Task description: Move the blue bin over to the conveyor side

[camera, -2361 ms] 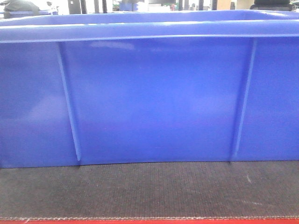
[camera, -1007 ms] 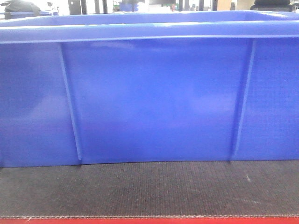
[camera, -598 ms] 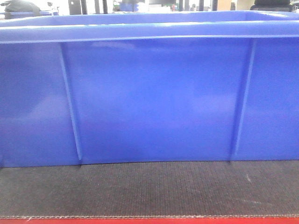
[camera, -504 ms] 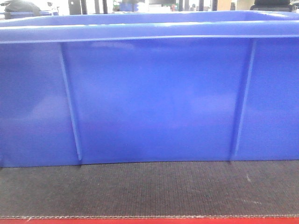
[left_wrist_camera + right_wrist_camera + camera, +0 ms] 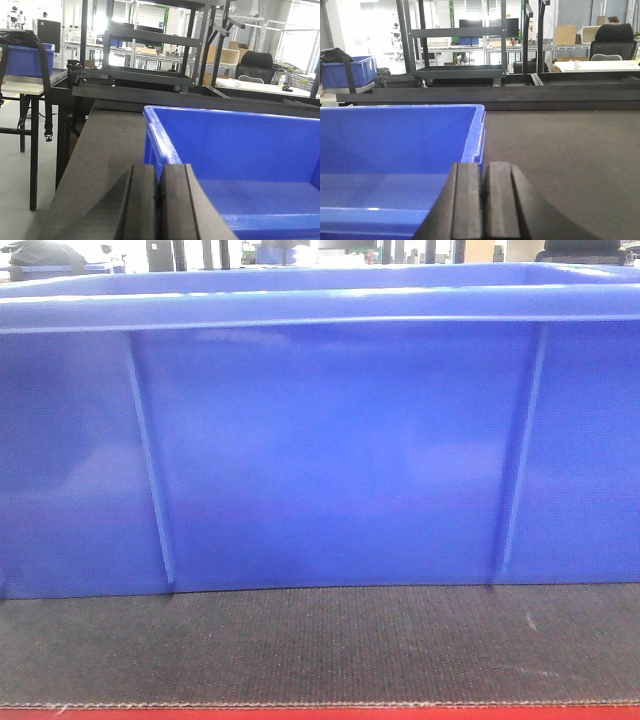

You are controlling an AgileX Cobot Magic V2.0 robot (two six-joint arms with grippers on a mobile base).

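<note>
while the bin (image 5: 330, 450) sat on the belt (image 5: 320, 645), the left hand (image 5: 159, 200) clenched near its left corner, the right hand (image 5: 482, 200) clenched near its right; long axis spanned between them.

The carrying surface is the conveyor side (image 5: 320, 645), a flat black belt with a fine woven texture. A red strip (image 5: 320, 713) runs along its near edge in the front view, and a narrow band of bare belt lies between that strip and the load. The blue bin (image 5: 330, 450) rests directly on the belt, its long ribbed wall parallel to the near edge. In the left wrist view, bare belt (image 5: 100, 150) stretches beside the bin's left wall toward the far edge; in the right wrist view, bare belt (image 5: 565, 150) spreads beside its right wall.
</note>
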